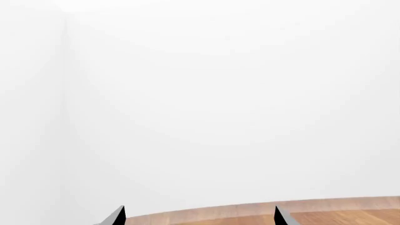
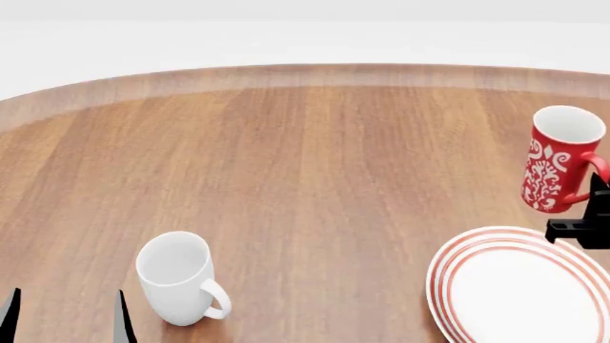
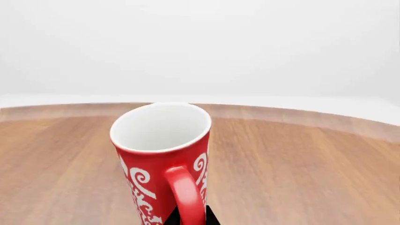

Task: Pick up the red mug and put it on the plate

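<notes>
The red mug is at the right side of the wooden table, tilted a little with its white inside facing up and toward the camera, and its handle on the right. In the head view its base looks lifted off the table, just beyond the far edge of the plate, not over its middle. The right gripper shows as a dark shape at the right edge, at the mug's handle; in the right wrist view the dark fingers sit on either side of the lower handle of the red mug, closed in on it and holding it.

The plate lies flat at the near right of the table, partly cut off by the picture edge.

A plain white mug stands upright at the near left, handle to the right. Just left of it the left gripper shows two dark fingers set wide apart with nothing between them; the left wrist view shows the same two fingers apart over the table edge.
</notes>
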You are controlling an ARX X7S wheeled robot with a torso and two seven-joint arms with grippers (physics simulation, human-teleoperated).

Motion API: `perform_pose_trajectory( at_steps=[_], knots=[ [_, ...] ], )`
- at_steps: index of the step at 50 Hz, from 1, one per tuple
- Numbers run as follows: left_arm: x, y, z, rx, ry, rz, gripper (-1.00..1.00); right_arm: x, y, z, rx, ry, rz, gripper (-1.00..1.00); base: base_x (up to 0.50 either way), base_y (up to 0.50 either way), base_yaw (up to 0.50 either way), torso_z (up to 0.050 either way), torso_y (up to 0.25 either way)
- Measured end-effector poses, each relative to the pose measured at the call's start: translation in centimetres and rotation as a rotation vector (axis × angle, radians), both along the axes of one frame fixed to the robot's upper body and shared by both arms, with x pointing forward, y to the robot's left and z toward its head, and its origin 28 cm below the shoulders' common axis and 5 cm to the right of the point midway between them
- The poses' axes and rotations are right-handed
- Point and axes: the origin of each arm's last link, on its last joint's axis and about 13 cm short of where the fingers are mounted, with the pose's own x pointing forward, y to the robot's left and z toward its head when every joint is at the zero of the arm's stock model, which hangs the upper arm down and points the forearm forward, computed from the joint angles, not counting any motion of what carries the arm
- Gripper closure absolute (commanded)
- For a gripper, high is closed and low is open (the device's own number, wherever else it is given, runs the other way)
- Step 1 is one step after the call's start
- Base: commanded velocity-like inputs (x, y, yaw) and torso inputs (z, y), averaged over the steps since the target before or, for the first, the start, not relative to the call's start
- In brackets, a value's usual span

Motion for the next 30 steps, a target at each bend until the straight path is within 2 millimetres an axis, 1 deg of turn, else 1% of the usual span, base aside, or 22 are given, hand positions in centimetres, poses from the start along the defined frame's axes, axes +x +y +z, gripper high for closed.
perform_pose_trajectory(
  at_steps=[16,30],
  knots=[
    [0.0,0.0,0.0,0.001,0.000,0.000,-1.00,0.3,-1.1,-2.3,0.034,0.037,-0.028,1.00,0.00,0.00,0.00,0.000,0.001],
    [0.0,0.0,0.0,0.001,-0.001,0.000,-1.00,-0.2,-1.2,-3.9,0.039,0.072,-0.038,1.00,0.00,0.00,0.00,0.000,0.000]
  ],
)
